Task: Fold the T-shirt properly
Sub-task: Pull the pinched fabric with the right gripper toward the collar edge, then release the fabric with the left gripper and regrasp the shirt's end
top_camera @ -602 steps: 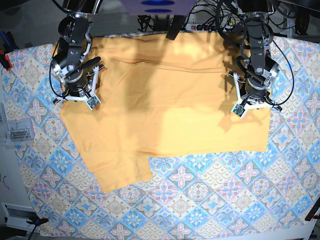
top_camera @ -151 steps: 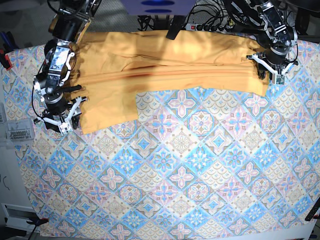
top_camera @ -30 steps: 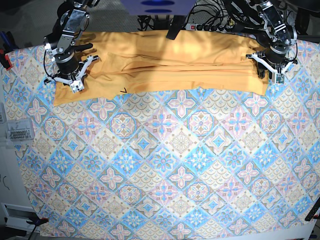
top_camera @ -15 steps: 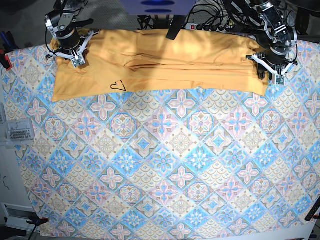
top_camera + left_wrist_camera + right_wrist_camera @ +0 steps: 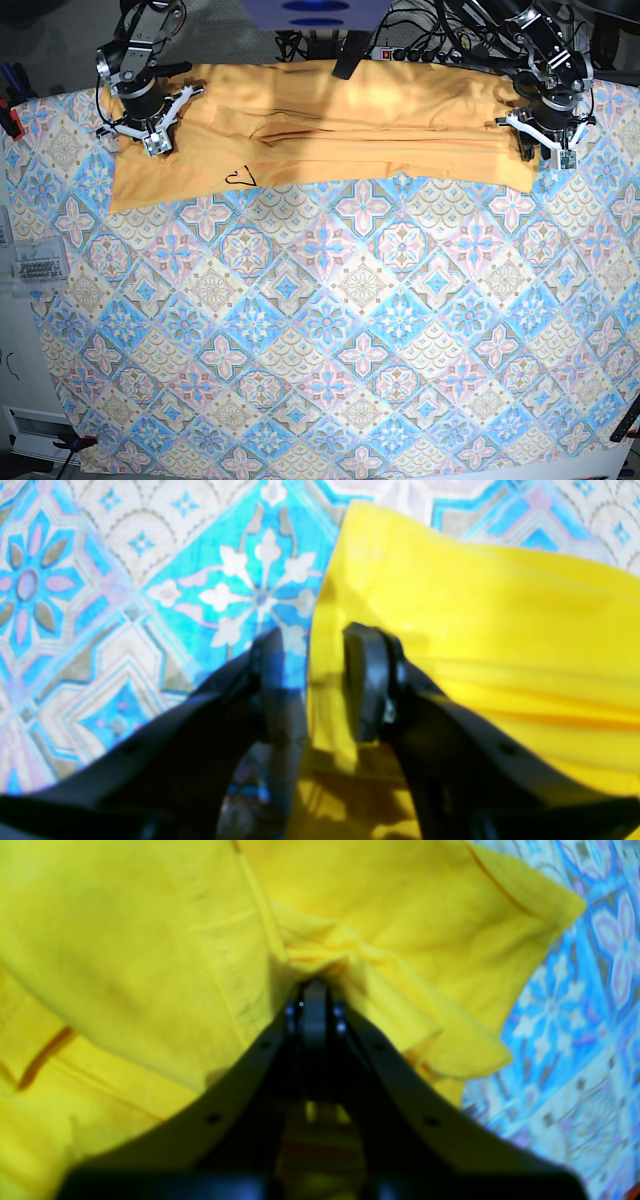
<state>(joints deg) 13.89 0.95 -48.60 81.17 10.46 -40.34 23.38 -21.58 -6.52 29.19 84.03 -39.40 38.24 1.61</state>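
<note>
Right claw (image 5: 314, 1005) is clamped shut on a bunched fold of the T-shirt (image 5: 330, 125). Left claw (image 5: 312, 680) stands apart, fingers straddling the shirt's edge at its other end. T-shirt lies as a long folded band across the far side of the patterned tabletop (image 5: 340, 330).

Left tool (image 5: 310, 680) hangs with jaws parted, while right tool (image 5: 314, 1005) is pinched fully closed.
</note>
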